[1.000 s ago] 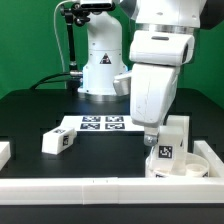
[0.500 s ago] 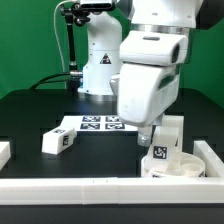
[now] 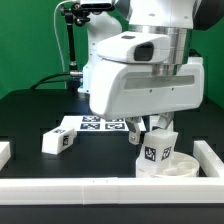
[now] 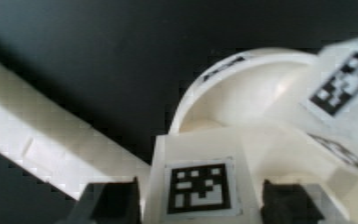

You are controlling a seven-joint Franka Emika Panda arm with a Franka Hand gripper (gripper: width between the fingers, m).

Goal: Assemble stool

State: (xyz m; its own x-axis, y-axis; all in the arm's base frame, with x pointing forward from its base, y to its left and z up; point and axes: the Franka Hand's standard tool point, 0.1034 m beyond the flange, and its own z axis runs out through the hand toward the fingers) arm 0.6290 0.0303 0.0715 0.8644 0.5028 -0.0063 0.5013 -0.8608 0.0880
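Big picture first: the white Panda arm (image 3: 140,80) fills the middle of the exterior view, bent low over the black counter (image 3: 30,115). Along the counter's near edge runs the long front rail (image 3: 90,186), and a second rail (image 3: 208,152) closes off the exterior view's right.

In the corner where those two rails meet, we have the round seat (image 3: 178,168) of the stool lying flat. The wrist view shows its curved white rim (image 4: 238,100) just behind the part in the grip.

Next in size is the marker board (image 3: 95,124), flat on the counter behind the action, and nothing sits on it.

Now the legs. The held leg (image 3: 153,155) is clamped between the jaws, which are closed tight on its sides. In the wrist view its tag (image 4: 197,178) faces us squarely. In the exterior view it hangs slightly tilted at the seat's edge on that view's left. We cannot tell whether its lower end touches the seat.

A second leg (image 3: 168,127) stands just behind it on the seat's far side, tag visible in the wrist view (image 4: 345,78).

The loose leg (image 3: 57,141) lies on the counter at the exterior view's left, well apart from the seat.
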